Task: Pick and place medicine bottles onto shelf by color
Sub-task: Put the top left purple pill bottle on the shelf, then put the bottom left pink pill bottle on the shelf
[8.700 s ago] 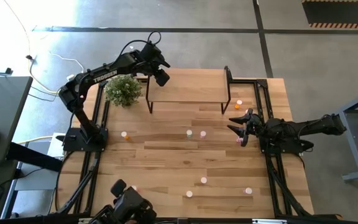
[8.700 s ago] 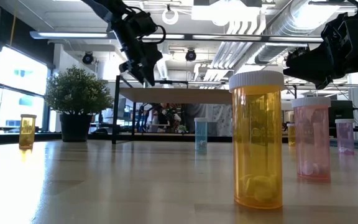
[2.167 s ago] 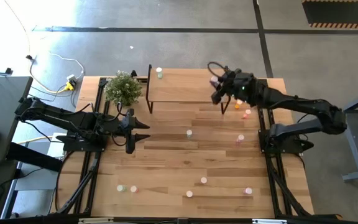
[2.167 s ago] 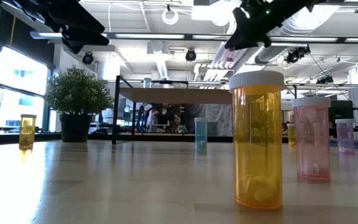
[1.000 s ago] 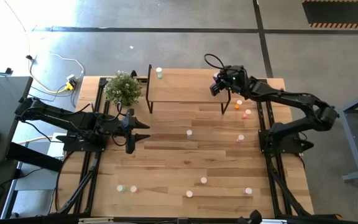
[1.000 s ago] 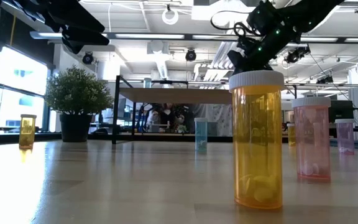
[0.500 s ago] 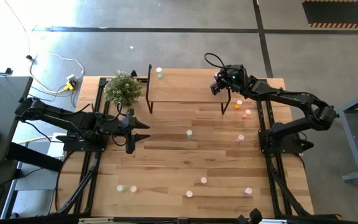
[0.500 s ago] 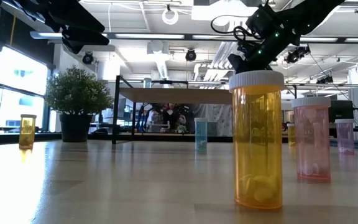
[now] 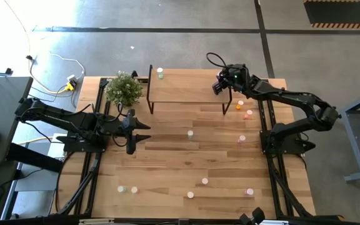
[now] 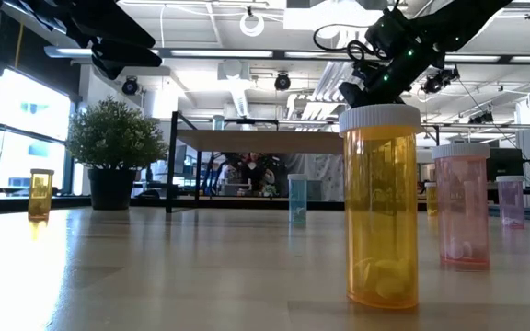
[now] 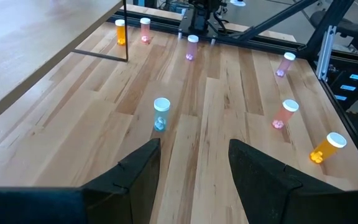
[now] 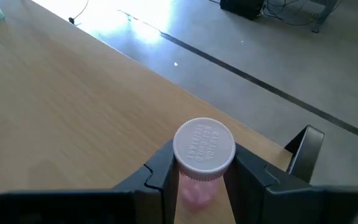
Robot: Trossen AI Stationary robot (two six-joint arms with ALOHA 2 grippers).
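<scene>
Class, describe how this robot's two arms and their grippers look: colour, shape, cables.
Both arms are black, built of slim jointed segments. The left gripper has two broad, flat black fingers. The right gripper has matching dark fingers, and a black cable loops above its wrist in the high view.

Both arms are matte black, built of slim tubular links joined by blocky housings. A thin black cable loops off the right arm (image 9: 274, 97) near its wrist. The left end effector (image 11: 194, 168) has two broad, flat, dark fingers with angular edges.
</scene>
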